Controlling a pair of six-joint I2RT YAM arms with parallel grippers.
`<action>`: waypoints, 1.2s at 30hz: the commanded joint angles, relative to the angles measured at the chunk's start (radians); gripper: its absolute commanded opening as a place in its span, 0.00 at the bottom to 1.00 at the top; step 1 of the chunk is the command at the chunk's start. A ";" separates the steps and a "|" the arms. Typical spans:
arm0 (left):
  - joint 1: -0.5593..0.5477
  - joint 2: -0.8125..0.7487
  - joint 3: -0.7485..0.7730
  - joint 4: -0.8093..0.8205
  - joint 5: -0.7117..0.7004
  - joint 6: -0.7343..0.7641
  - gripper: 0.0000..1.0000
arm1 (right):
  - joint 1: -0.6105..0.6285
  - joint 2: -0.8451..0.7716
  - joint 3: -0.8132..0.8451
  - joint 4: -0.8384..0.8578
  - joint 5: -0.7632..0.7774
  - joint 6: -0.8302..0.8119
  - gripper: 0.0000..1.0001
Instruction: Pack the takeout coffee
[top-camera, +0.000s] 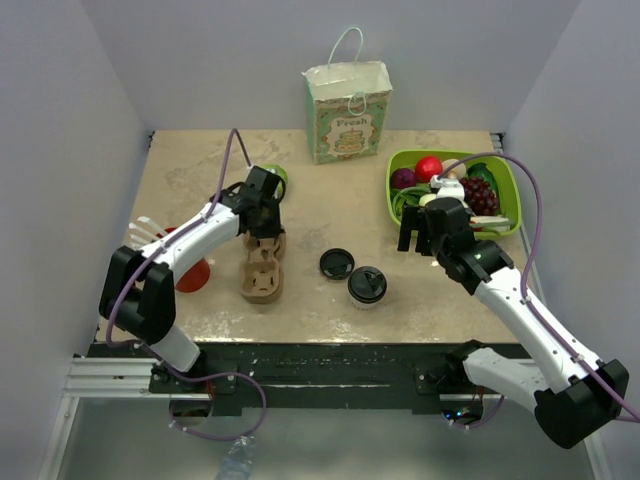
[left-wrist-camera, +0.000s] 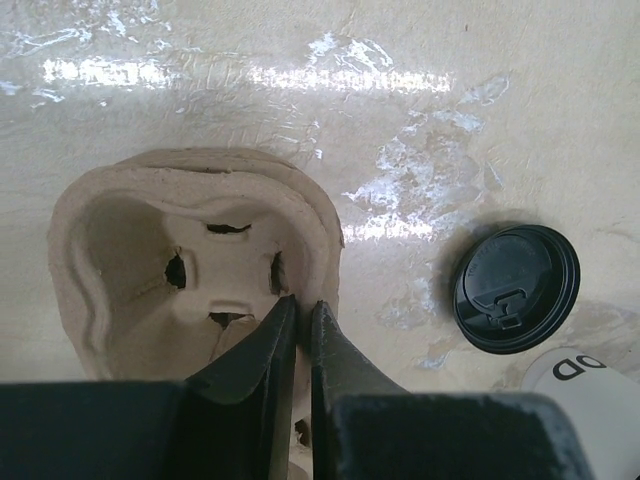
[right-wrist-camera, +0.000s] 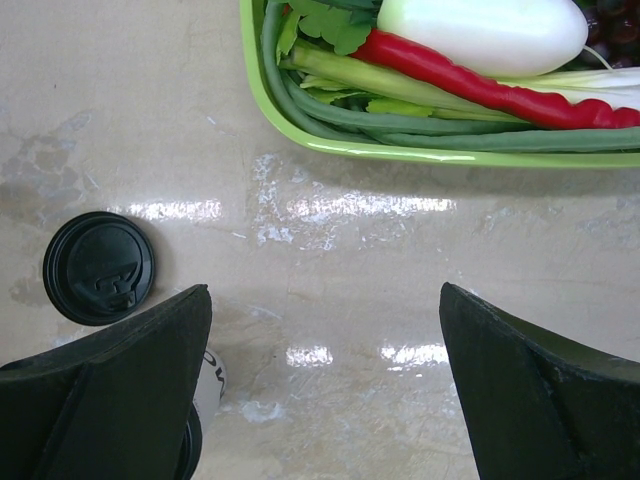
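Note:
The takeout coffee (top-camera: 367, 285), a small white paper cup with a black lid on, stands at the table's front middle. Its white side shows in the left wrist view (left-wrist-camera: 596, 398) and beside my right gripper's left finger in the right wrist view (right-wrist-camera: 207, 384). My left gripper (top-camera: 268, 232) is shut on the wall of a brown cardboard cup carrier (top-camera: 262, 268); in the left wrist view the gripper (left-wrist-camera: 303, 300) pinches the carrier's (left-wrist-camera: 150, 250) right rim. My right gripper (top-camera: 418, 243) is open and empty, above the table to the right of the cup, also in its own view (right-wrist-camera: 325, 290).
A loose flat black lid (top-camera: 336, 263) lies just left of the cup (left-wrist-camera: 515, 288) (right-wrist-camera: 98, 267). A green tray (top-camera: 512, 195) of vegetables and fruit sits at the back right (right-wrist-camera: 262, 95). A paper bag (top-camera: 347, 110) stands at the back. A red cup (top-camera: 192, 275) stands at the left.

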 joint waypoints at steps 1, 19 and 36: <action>0.004 -0.061 0.044 -0.021 -0.042 -0.001 0.00 | -0.004 -0.009 0.036 0.002 0.022 -0.009 0.98; 0.001 -0.184 0.295 0.075 -0.073 0.087 0.00 | -0.006 -0.075 0.039 0.036 0.077 0.034 0.98; -0.243 0.211 0.507 0.371 0.178 0.783 0.00 | -0.004 -0.175 0.053 0.021 0.122 0.077 0.98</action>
